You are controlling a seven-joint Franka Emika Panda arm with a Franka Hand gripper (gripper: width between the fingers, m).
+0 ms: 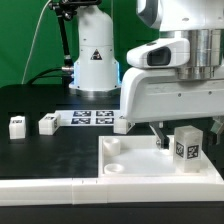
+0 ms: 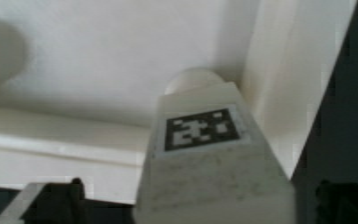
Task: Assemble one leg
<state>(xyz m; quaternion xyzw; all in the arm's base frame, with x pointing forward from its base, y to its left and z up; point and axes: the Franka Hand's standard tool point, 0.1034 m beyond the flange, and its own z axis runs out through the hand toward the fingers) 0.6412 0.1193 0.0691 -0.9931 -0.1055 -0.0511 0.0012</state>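
1. You see the gripper (image 1: 178,143) low over the white panel (image 1: 125,158).
2. A tagged leg (image 1: 187,147) stands upright on the panel, beside the fingers.
3. Two more legs (image 1: 17,125) (image 1: 48,123) lie near the marker board (image 1: 92,117).

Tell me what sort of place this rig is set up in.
Most likely a robotics lab test bench. A green backdrop hangs behind a black table, the marker board lies fixed on it, and loose white parts such as the tagged leg sit by the arm's end effector.
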